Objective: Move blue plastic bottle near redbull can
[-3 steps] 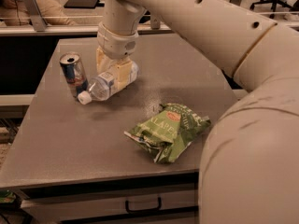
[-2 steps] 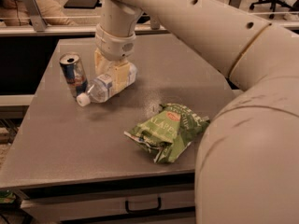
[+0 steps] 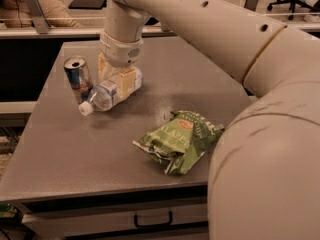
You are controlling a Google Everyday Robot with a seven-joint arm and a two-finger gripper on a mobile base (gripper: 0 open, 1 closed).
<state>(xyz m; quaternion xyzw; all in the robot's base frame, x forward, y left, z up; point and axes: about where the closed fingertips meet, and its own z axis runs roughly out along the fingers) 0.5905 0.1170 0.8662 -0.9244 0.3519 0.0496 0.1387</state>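
Holding my pincer [image 3: 120, 84] low over the table [image 3: 210, 89], opening it around the blue plastic bottle's fat end. The bottle's lying tilted, its white cap poking out down-left of the pincer. Just left of the pincer the redbull can [image 3: 78, 77] is standing upright, right beside the bottle. A green chip bag [image 3: 178, 140] is sitting well off to the lower right

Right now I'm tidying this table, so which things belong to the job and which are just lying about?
Job: blue plastic bottle, lying beside the redbull can; gripper at the bottle's body.
Lying about: green chip bag, nearer the table front edge.
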